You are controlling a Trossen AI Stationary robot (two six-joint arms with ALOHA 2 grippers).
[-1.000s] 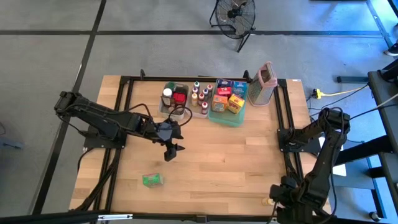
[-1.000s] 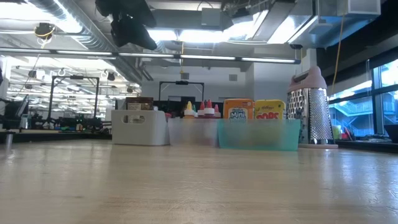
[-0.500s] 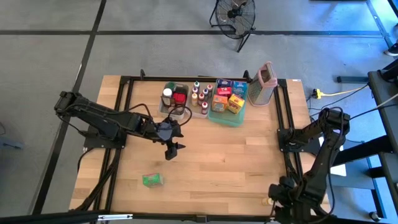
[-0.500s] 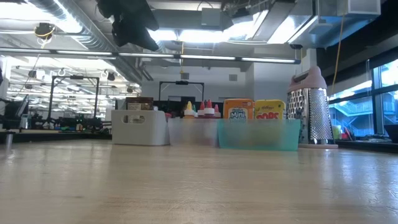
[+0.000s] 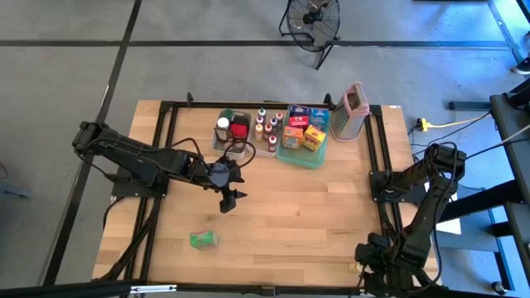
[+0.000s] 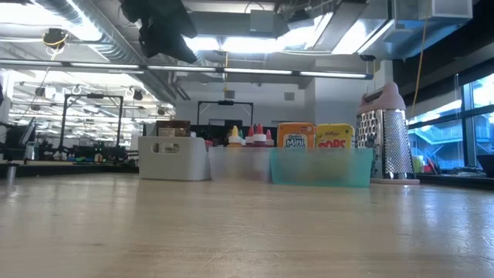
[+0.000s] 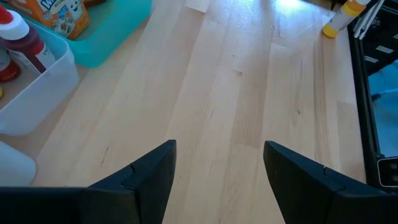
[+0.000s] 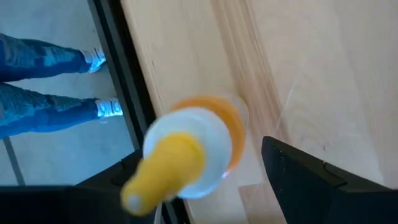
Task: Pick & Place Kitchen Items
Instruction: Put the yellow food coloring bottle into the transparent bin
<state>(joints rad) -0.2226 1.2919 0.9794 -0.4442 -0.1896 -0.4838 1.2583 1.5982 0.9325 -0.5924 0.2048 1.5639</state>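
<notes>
My left gripper [image 5: 231, 199] hangs open and empty above the bare wood left of the table's middle; its own view [image 7: 217, 168] shows only the tabletop between the fingers. A small green box [image 5: 203, 239] lies on the table nearer the front edge. My right gripper [image 5: 363, 263] is low at the near right corner, open, with its fingers on either side of a small orange bottle with a yellow cap [image 8: 186, 149]. The bottle rests on the table by the black frame rail [image 5: 354, 268] and its cap points at the wrist camera. The other kitchen items sit in the tubs at the far edge.
A white tub [image 5: 233, 132], a clear tub of spice bottles [image 5: 267, 131] and a teal tub of food boxes [image 5: 302, 136] stand in a row at the far edge, with the metal grater [image 5: 351, 112] to their right. A person's legs [image 8: 50, 81] show on the floor beyond the table's edge.
</notes>
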